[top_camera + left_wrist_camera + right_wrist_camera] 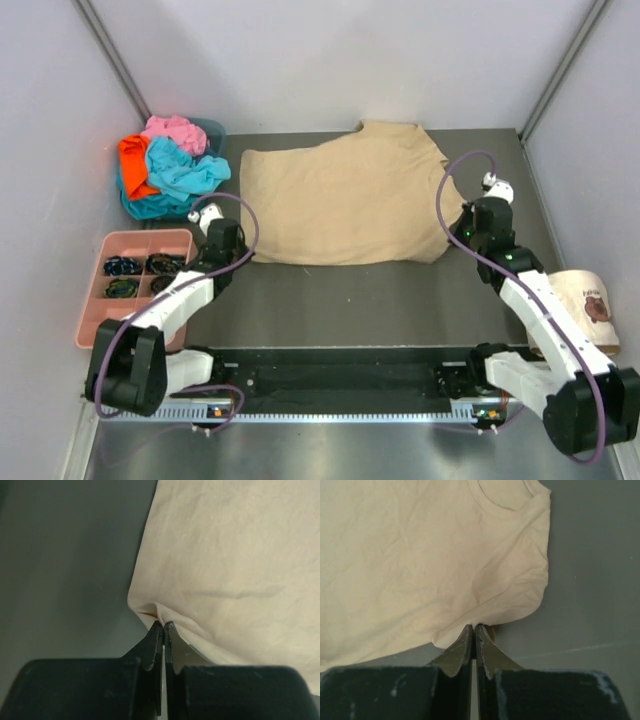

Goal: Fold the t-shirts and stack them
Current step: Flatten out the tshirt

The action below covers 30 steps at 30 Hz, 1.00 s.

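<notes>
The large tan t-shirt (350, 200) lies spread on the grey table, collar toward the right. My left gripper (222, 240) is shut on its near left corner; in the left wrist view the jaws (163, 625) pinch the tan cloth (235, 565). My right gripper (478, 225) is shut on the near right edge by the sleeve; in the right wrist view the jaws (474, 627) pinch the tan hem (435, 560). The turquoise (180, 170), orange (133, 165) and pink (172, 130) t-shirts lie bunched in a heap at the far left.
A pink compartment tray (96, 290) with small dark items sits at the left near my left arm. A cream fabric basket with a brown emblem (585, 300) lies at the right edge. White walls close in the table on three sides.
</notes>
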Each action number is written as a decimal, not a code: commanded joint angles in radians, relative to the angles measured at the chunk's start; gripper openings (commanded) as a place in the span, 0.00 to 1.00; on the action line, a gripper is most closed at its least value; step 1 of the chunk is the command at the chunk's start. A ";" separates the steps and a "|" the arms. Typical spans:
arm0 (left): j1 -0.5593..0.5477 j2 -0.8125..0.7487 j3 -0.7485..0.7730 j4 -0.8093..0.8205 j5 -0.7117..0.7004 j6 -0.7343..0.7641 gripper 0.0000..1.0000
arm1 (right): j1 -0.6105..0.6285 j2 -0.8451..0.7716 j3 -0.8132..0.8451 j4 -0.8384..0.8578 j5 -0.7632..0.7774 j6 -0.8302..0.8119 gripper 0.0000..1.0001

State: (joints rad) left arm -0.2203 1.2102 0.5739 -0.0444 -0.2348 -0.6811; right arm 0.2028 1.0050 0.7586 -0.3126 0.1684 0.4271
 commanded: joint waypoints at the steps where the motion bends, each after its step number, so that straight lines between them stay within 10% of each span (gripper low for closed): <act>1: -0.014 -0.121 0.010 -0.049 -0.043 -0.034 0.00 | 0.010 -0.152 0.034 -0.078 0.006 0.067 0.00; 30: -0.016 -0.258 0.031 -0.382 -0.072 -0.006 0.03 | 0.010 -0.213 0.100 -0.496 0.187 0.171 0.00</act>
State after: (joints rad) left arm -0.2348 0.9905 0.5854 -0.3668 -0.3031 -0.6758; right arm 0.2062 0.8234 0.7845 -0.7418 0.2615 0.5636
